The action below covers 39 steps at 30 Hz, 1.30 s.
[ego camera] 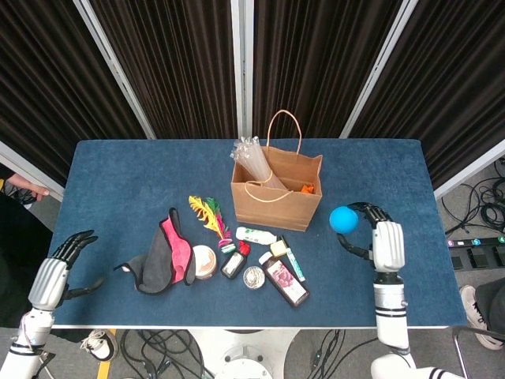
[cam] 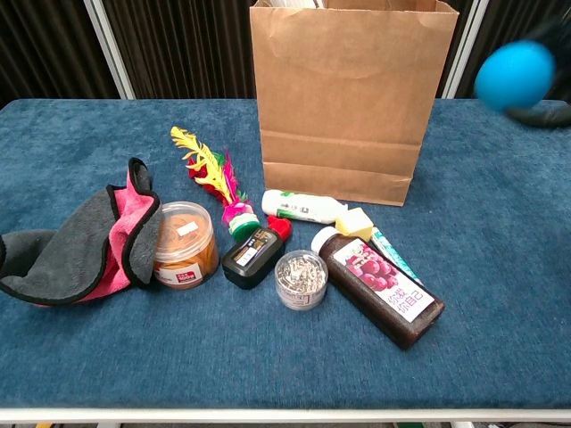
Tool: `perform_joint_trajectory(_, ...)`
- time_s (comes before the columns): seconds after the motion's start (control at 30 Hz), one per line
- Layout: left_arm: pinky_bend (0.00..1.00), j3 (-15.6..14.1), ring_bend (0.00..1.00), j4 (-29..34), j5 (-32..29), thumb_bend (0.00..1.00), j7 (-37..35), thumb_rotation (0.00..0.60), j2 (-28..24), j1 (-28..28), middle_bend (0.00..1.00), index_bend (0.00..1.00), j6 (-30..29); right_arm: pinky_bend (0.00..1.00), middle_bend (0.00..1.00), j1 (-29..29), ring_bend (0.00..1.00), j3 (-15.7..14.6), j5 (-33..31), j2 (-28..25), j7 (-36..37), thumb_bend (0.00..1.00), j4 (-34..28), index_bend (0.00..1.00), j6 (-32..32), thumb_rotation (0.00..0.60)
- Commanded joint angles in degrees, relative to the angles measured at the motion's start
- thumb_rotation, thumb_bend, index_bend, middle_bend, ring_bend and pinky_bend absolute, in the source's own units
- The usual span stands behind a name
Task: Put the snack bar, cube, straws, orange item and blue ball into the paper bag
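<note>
Ball (ego camera: 342, 219) gripped in the right hand (ego camera: 385, 243) — raised off the table (ego camera: 118, 181), right of the bag (ego camera: 276, 193).
Round, so no long axis; straws (ego camera: 251, 158) lean up-left out of the bag. Left hand (ego camera: 54, 272) lies open, empty, above the table's left edge. Bottle (cam: 382, 285) label writing is unreadable.

My white-and-black right robot hand (ego camera: 384, 239) carries the blue ball (ego camera: 343, 219) beside the plain brown paper bag (ego camera: 276, 193), over the dark blue desk (ego camera: 118, 181).
</note>
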State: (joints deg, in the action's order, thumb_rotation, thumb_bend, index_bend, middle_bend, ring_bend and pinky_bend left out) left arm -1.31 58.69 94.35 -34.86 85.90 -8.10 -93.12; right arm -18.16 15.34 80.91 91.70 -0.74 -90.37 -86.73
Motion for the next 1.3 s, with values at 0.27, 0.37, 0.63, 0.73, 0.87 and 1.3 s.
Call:
perform_joint_trajectory(0.27, 0.24, 0.2, 0.15, 1.4, 0.3, 0.24, 1.2, 0.600, -0.5, -0.4, 0.23, 0.24, -0.1, 0.41, 0.45, -7.5, 0.34, 10.6, 0.2, -5.4, -10.9, 0.18, -9.3, 0.42, 1.9, 0.600)
perform_joint_trajectory(0.37, 0.24, 0.4, 0.15, 1.6, -0.1, 0.24, 1.0, 0.600, -0.7, -0.4, 0.23, 0.24, -0.1, 0.41, 0.45, -12.2, 0.34, 13.2, -4.0, -2.7, -13.3, 0.18, -5.9, 0.42, 5.8, 0.600)
perform_joint_trajectory(0.63, 0.24, 0.9, 0.15, 1.0, -1.1, 0.24, 0.3, 0.600, -1.0, -0.3, 0.23, 0.24, 0.4, 0.39, 0.44, -21.3, 0.33, 15.3, -9.2, 4.7, -15.0, 0.16, 3.8, 0.41, 11.1, 0.600)
perform_joint_trajectory(0.73, 0.24, 1.0, 0.15, 0.7, -1.3, 0.24, 0.1, 0.600, -0.9, -0.2, 0.23, 0.24, 0.4, 0.19, 0.35, -23.0, 0.18, 14.9, -9.4, 6.0, -13.9, 0.03, 6.2, 0.31, 11.9, 0.600)
perform_joint_trajectory(0.87, 0.24, 1.0, 0.15, 0.4, -1.4, 0.24, -0.2, 0.600, -0.8, -0.1, 0.23, 0.24, 0.4, 0.00, 0.18, -23.9, 0.00, 14.4, -8.3, 6.7, -12.3, 0.00, 8.2, 0.15, 11.0, 0.600)
perform_joint_trajectory(1.3, 0.24, 0.7, 0.15, 1.3, -0.7, 0.24, 1.1, 0.600, -0.9, -0.5, 0.23, 0.24, 0.7, 0.00, 0.15, -15.4, 0.00, 6.8, 4.0, -3.1, -8.1, 0.00, -1.5, 0.11, -0.3, 0.600)
